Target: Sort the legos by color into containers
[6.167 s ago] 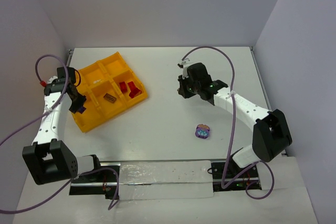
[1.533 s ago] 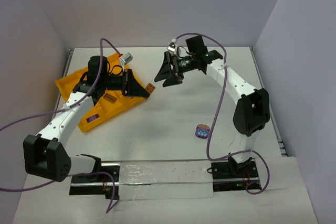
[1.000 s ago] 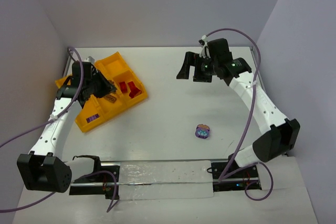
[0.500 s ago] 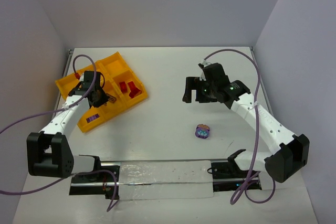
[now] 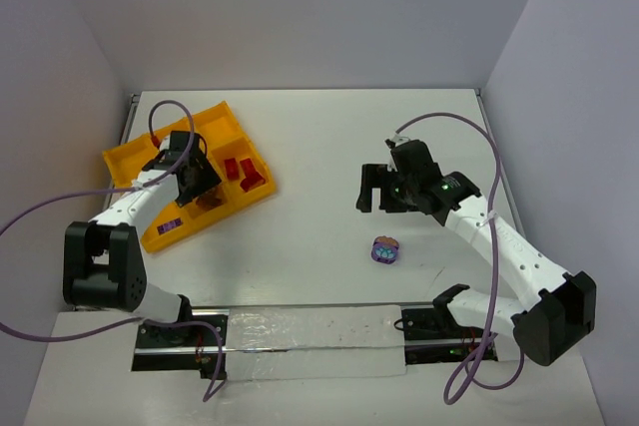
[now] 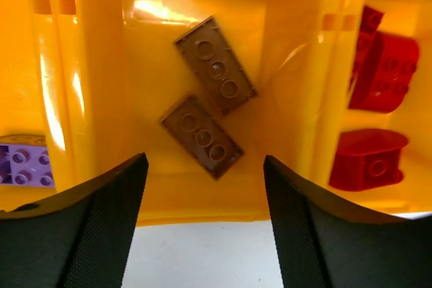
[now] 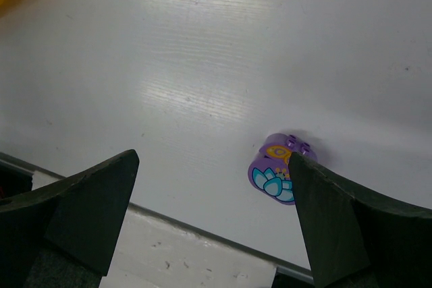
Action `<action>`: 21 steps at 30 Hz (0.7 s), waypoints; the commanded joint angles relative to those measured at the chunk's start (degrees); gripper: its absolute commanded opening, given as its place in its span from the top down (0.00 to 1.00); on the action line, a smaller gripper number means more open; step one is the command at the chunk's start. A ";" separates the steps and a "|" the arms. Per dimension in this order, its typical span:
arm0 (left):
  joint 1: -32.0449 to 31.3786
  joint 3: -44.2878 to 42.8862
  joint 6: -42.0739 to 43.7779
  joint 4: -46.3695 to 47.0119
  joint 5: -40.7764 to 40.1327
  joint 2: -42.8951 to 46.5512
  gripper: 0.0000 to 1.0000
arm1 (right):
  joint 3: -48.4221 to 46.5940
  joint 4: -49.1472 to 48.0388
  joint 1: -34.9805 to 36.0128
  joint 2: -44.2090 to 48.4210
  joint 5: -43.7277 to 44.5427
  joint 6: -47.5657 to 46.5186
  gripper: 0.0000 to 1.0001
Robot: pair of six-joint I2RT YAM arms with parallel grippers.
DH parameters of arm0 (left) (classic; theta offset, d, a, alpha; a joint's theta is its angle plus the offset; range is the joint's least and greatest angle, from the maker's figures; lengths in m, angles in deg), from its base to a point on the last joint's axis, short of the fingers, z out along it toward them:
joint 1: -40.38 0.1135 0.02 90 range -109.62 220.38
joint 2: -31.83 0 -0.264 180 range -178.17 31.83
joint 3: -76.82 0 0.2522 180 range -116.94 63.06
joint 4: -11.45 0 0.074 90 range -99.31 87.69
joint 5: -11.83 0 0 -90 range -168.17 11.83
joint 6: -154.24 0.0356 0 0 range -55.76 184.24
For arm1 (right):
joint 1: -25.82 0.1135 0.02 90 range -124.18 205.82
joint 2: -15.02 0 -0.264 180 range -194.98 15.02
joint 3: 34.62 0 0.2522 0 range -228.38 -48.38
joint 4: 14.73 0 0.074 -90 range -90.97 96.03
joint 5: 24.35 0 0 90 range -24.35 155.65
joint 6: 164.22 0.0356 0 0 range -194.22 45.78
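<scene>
- The left jaws, which reached across the tray [image 5: 125,159] a moment ago, now hang spread and empty over a cell holding two brown bricks [image 6: 216,65].
- The right jaws, also spread and empty, have swung back towards the purple piece [image 7: 278,173]. It lies alone on the surface [image 5: 319,147] and is probably the last one to sort.

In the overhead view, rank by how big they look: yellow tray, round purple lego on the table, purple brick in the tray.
1. yellow tray, far the largest.
2. round purple lego.
3. purple brick, looks clearly smaller.
</scene>
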 commanded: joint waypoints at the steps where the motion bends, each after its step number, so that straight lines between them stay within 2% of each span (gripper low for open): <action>1: -1.09 -3.81 0.57 0.65 -0.84 2.13 0.23 | 1.36 -1.64 0.23 1.14 3.92 0.26 0.00; 6: -5.96 -9.24 -0.24 -4.39 -2.41 6.18 0.23 | 6.40 -3.51 0.23 2.30 6.80 3.25 0.00; 10: -10.98 -11.57 -3.29 -6.86 -0.29 11.57 0.24 | 10.48 -4.54 0.31 1.42 8.89 6.44 0.00; 16: -16.72 -9.65 -9.70 -8.55 2.34 17.69 0.29 | 16.75 -6.24 0.23 2.49 11.28 10.89 0.00; 21: -21.21 -9.32 -11.18 -11.96 1.93 21.01 0.30 | 21.21 -9.40 0.23 2.18 8.66 13.61 0.00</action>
